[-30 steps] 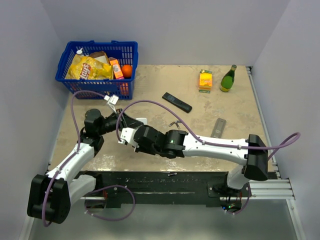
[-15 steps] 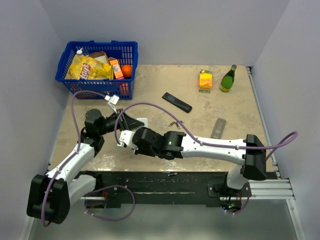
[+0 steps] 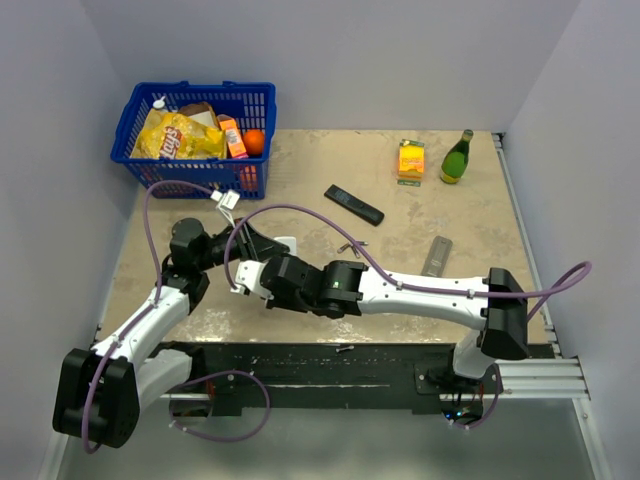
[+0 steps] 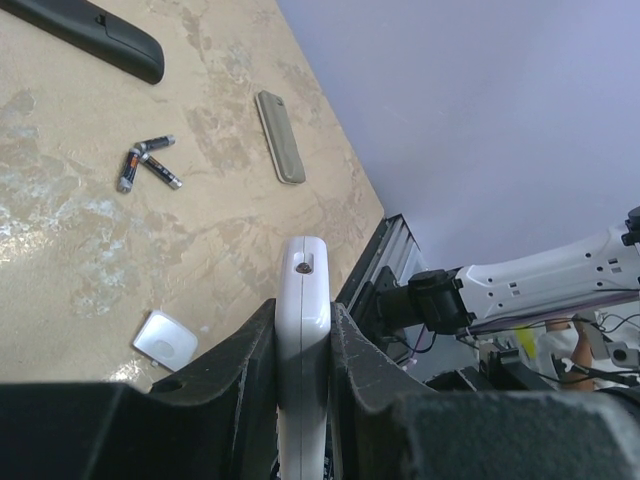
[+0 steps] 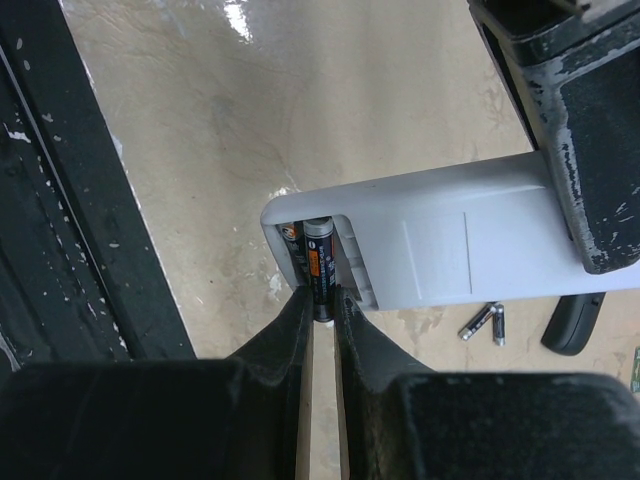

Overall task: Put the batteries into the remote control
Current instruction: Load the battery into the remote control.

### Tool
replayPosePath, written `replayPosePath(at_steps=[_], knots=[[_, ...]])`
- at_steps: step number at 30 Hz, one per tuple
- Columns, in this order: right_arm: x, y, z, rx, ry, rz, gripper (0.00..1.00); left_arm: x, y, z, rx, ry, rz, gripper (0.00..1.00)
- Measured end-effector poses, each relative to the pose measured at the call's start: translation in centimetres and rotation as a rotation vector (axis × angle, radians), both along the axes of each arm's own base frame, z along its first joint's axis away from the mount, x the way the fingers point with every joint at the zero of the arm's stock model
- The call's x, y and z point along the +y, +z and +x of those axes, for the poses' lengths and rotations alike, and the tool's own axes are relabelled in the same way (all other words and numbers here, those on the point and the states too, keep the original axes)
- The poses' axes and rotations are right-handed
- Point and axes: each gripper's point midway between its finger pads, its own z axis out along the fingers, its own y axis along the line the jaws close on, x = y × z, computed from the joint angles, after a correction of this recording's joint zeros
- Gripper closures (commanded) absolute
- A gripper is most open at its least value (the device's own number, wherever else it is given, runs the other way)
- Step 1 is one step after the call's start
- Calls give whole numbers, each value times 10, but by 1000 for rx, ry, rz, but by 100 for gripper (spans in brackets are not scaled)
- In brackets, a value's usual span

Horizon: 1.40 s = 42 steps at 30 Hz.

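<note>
Bare beige counter (image 3: 310, 160) surrounds the slim black remote control (image 3: 353, 204), leaving open lanes on every side of it. Near-left of it, passage is blocked: the left tool (image 4: 303, 320) clamps a white plastic remote (image 4: 303, 280), the right tool (image 5: 322, 298) pinches a dark grey battery (image 5: 319, 265), and the right arm (image 3: 420, 290) spans the near edge. Far-left stands a blue plastic basket (image 3: 190, 168); far-right, an orange carton (image 3: 411, 159) and a green glass bottle (image 3: 457, 157). Just nearer lie three loose batteries (image 4: 160, 172) and, to the right, a flat grey strip (image 4: 279, 136).

Beige surface (image 3: 450, 230) bearing a black remote (image 3: 353, 204); blue basket (image 3: 180, 178) to its left, loose batteries (image 4: 160, 172) near it, carton (image 3: 411, 160) and bottle (image 3: 457, 158) right.
</note>
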Motion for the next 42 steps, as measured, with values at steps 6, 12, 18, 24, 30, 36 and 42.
replayPosePath(at_steps=[6, 12, 18, 24, 30, 36, 42], knots=[[-1, -1, 1, -4, 2, -18, 100, 0, 0, 0, -2, -1, 2, 100], [-6, -2, 2, -13, -8, -38, 100, 0, -1, -1, 1, -2, 3, 100], [-6, -2, 1, -13, -7, -41, 100, -1, -1, -1, 2, -5, 4, 100], [-5, -2, 2, -12, -7, -44, 100, -1, -2, -1, 5, -4, 4, 100], [-1, -5, 3, -11, -6, -55, 100, -2, -2, -2, 4, -7, 5, 100], [-2, -4, 3, -15, -2, -63, 100, -4, 0, -2, -6, -12, 2, 100], [-3, -4, 5, -30, 2, -71, 100, -7, 3, -3, -24, -16, -26, 100]])
